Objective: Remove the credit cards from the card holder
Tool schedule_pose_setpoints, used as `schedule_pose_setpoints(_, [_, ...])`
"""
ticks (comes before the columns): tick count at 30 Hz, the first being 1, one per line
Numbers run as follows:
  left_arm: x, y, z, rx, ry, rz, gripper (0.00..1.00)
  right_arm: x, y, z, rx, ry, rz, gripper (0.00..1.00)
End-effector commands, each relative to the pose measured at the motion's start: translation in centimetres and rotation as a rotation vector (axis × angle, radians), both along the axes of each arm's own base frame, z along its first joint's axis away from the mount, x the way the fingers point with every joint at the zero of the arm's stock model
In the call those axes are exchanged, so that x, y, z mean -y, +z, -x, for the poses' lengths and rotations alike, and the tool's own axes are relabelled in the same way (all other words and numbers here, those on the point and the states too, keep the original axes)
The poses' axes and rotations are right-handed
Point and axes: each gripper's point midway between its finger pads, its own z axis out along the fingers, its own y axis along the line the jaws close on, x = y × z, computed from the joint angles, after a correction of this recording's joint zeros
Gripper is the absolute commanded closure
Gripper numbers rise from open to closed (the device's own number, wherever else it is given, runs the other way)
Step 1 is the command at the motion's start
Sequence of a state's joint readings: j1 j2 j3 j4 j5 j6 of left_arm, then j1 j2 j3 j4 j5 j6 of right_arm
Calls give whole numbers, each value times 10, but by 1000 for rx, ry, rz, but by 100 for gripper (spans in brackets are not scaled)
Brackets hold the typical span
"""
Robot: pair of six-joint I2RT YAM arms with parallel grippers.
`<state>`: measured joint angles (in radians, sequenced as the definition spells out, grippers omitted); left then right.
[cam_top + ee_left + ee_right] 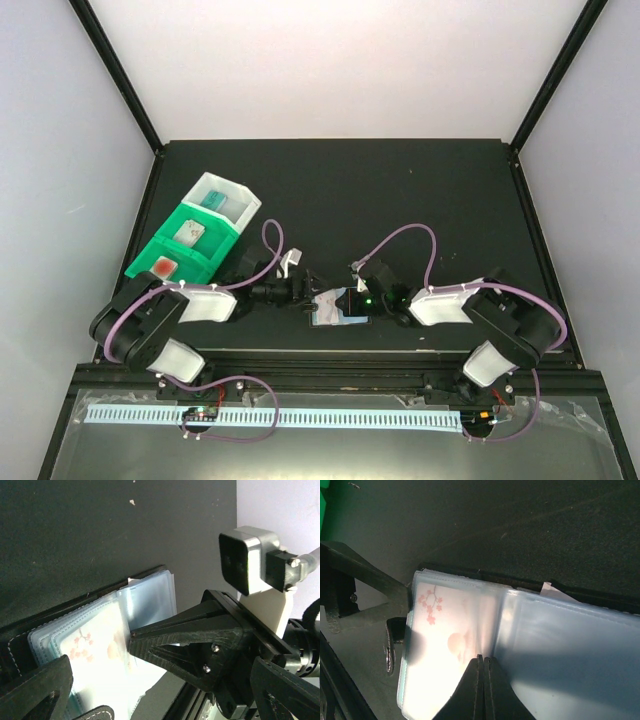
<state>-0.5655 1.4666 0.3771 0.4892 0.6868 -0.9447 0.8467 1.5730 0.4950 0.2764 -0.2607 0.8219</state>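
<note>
While three credit cards [188, 232] lie in the green and white bins [215, 246] at the far left, one to a compartment, the emptying looks only partly done. A blossom-printed card [442, 630] sits inside a clear pocket of the card holder [340, 308].

Right of the bins, the left gripper [297, 283] hangs just beside the holder's left edge. Its jaws are spread wide and hold nothing.

The holder lies open at the middle of the near side, pockets up, with the blossom card in the left-hand leaf.

From the right, the right gripper [484, 659] has its fingers pressed together. Its tip rests on the pocket sheet by the fold, seemingly pinning the holder down. Whether it pinches a thin leaf I cannot tell.

The step in hand appears to be drawing out this card. That calls for the left jaws to reach the pocket's open edge and close on the card alone, not the plastic.

Room is tight between the two grippers and against the rail [330, 352] at the near edge. The black table [400, 200] beyond lies open, and the way left to the bins is free.
</note>
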Motion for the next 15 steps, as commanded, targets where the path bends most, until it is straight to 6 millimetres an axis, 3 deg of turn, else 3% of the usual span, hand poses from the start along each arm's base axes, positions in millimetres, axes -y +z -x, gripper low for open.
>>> schedule_pose_setpoints(1, [9,11,-11,54,7,16,1,15,-13,8,-20,-16,63,99])
schedule_pose_setpoints(15, [8,0,-7,37,7,-44,1,14,-13,9,-20,-10,56,99])
